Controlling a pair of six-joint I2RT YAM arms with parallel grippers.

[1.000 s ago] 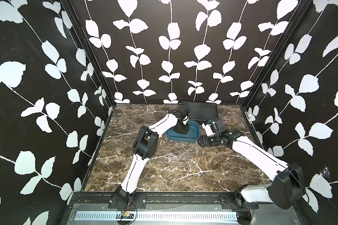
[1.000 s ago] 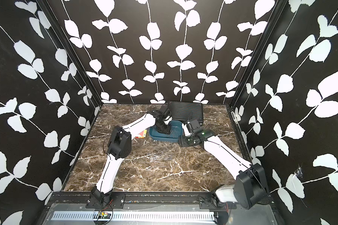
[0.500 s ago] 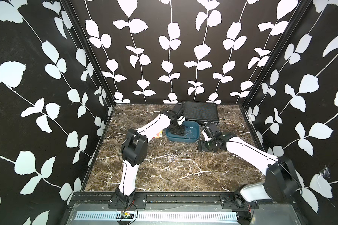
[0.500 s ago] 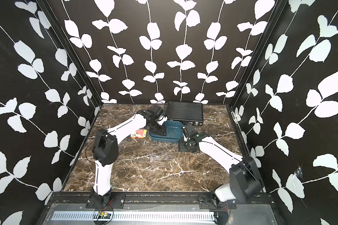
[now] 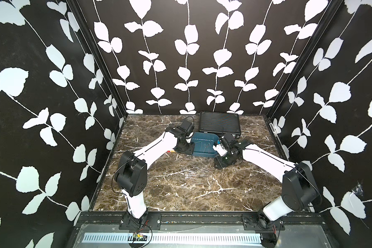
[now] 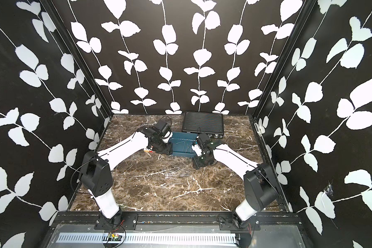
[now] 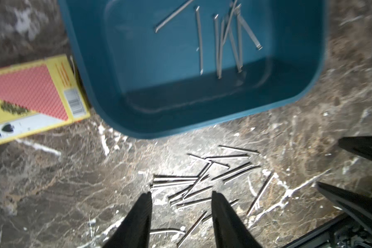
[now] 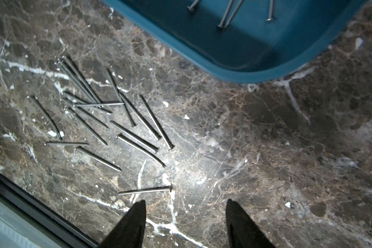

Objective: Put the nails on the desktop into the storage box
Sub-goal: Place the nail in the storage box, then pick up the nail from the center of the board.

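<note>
1. Storage box (image 5: 202, 155): teal, lidless, set on the table (image 5: 180, 197) toward the rear, just in front of a black ribbed case (image 5: 219, 124). A handful of nails (image 7: 223, 43) lie inside.
2. Remaining nails (image 8: 116, 120): a loose crisscross scatter on the table, near the box's front wall but apart from it (hair-thin in both top views).
3. Card box (image 7: 30, 96): red and yellow, lying flat just beside the storage box's left end.
4. Left fingers (image 7: 138, 221): spread, nothing between them, above the scatter.
5. Right fingers (image 8: 129, 225): spread, empty, over marble beside one stray nail.
</note>
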